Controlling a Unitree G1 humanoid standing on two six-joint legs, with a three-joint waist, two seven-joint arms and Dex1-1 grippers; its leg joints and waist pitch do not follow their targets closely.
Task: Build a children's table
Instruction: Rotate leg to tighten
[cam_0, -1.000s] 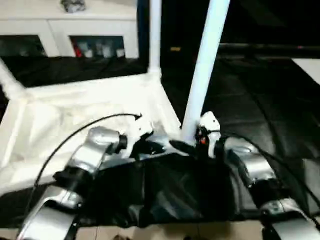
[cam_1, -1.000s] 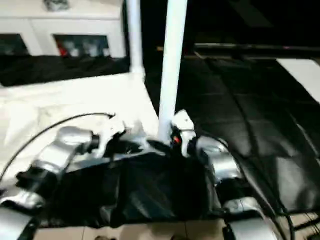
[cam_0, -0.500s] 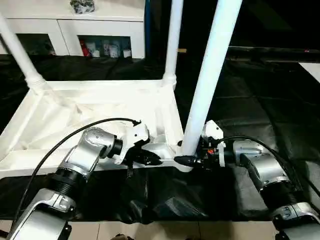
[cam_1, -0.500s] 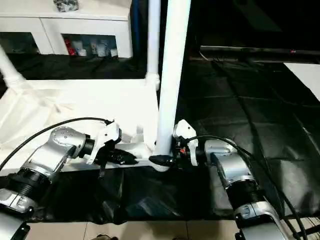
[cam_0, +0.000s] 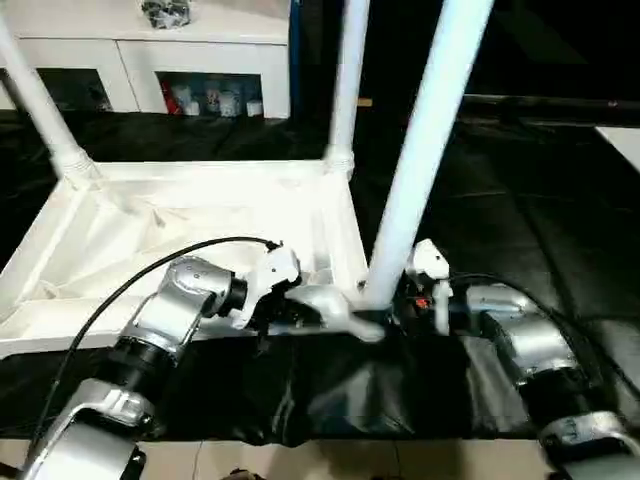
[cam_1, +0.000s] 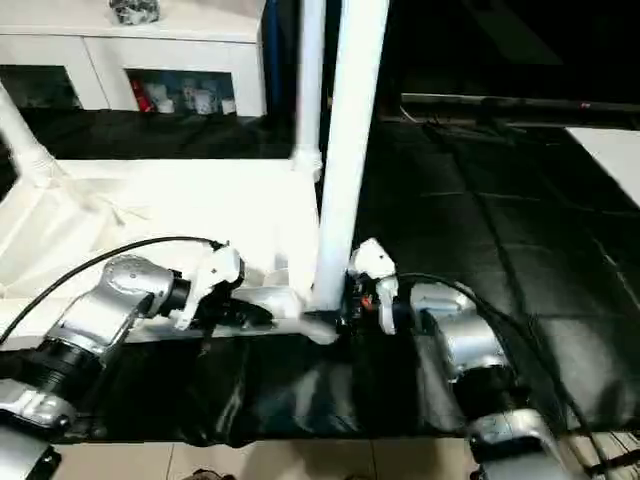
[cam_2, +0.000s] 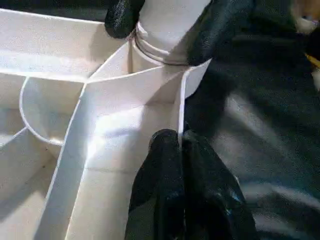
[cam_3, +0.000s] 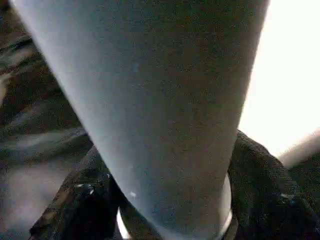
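Upside-down children's table (cam_0: 190, 215) on black sheeting (cam_0: 560, 200), in front of the white cabinet (cam_0: 150, 60). Three legs up: near-corner leg (cam_0: 425, 150) seated in its corner socket (cam_2: 165, 65), two others (cam_0: 345, 90) (cam_0: 35, 100) at the corners nearer the cabinet. Right gripper (cam_2: 165, 20) clamped around the near-corner leg's base. Left gripper (cam_2: 180, 150) pinching the table's rim wall just beside that socket.

Table top (cam_0: 180, 225): upside down on the floor cloth (cam_0: 520, 200), left of centre.
Near-right leg (cam_0: 425, 150): upright in the near-right corner socket.
Far legs: one at far right (cam_0: 345, 90), one at far left (cam_0: 35, 100).
Left gripper (cam_2: 177, 150): on the near rim, left of that socket.
Right gripper (cam_0: 385, 318): right of the leg's base.
Cabinet (cam_0: 150, 50): far left, behind everything.
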